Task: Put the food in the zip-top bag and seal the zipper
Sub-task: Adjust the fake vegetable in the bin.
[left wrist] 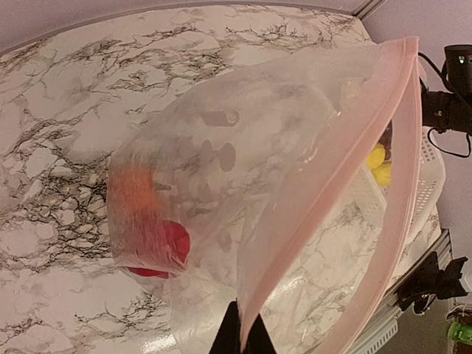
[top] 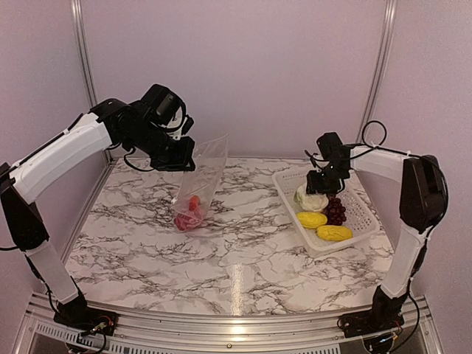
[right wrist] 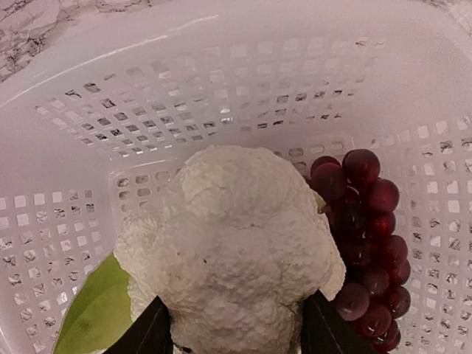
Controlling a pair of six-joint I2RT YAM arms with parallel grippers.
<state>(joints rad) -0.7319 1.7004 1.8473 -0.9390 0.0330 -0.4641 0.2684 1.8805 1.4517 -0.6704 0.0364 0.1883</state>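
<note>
- Surface (top: 243,236): marble pattern, it carries the basket on the right and the lower end of the bag near the middle.
- Basket (top: 361,210): white lattice, placed within easy reach of the right arm. It serves as the store for the food not yet packed.
- Bag (left wrist: 243,147): clear and crinkly. It hangs from the left arm with its mouth high and turned toward the basket, and its bottom rests on the surface. I judge it is held like this so that the mouth gapes and food can drop in.
- Cauliflower (right wrist: 228,243): in the basket, beside the grapes (right wrist: 369,236). It looks like the next item to go.
- Yellow pieces (top: 312,219) (top: 333,233): they lie in the near part of the basket.
- Orange fruit (left wrist: 133,192) and red piece (left wrist: 166,243): already inside the bag, at its bottom, so the packing is partly done.
- Zipper (left wrist: 404,162): pale pink strip along the mouth, its two sides well apart, not sealed.
- Left fingers (left wrist: 227,338): clenched on the edge of the bag's mouth.
- Right fingers (right wrist: 144,333): one on each flank of the cauliflower and touching it. It seems gripped, but it is not yet lifted out.
</note>
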